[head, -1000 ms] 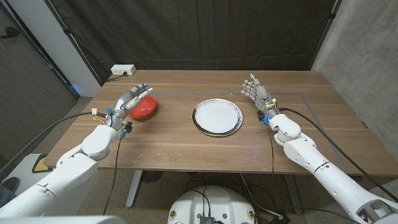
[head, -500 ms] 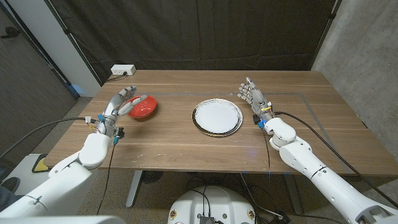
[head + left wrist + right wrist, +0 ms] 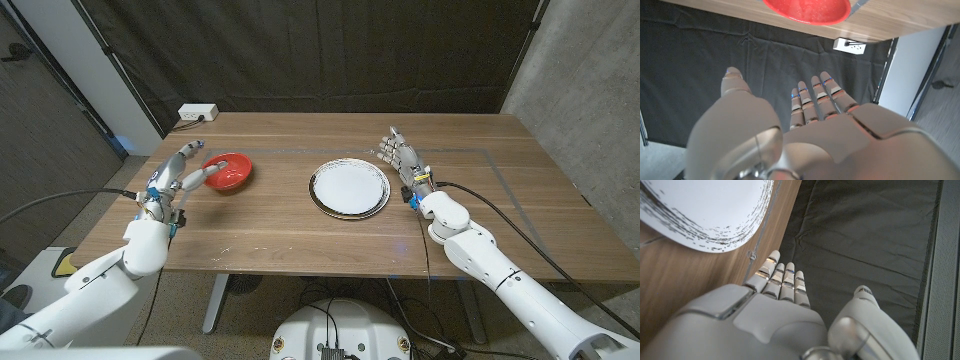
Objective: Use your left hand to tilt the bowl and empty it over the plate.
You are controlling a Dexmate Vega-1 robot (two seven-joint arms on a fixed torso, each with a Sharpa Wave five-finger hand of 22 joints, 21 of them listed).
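Since a second ago the left arm has drawn back toward the table's (image 3: 300,225) left edge. The plate (image 3: 348,188) sits mid-table, the red bowl (image 3: 227,172) to its left. The left hand (image 3: 178,172) is open beside the bowl, holding nothing; the right hand (image 3: 402,156) waits open. The bowl looks light, stiff and slick: grip the rim.

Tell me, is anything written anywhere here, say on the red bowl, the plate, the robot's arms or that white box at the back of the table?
No readable text in any view.
Red bowl: plain, no print.
Plate: plain white with a dark rim, no lettering.
White box: power sockets, too small to tell if anything is written on it.
Left hand and right hand: no legible labels.
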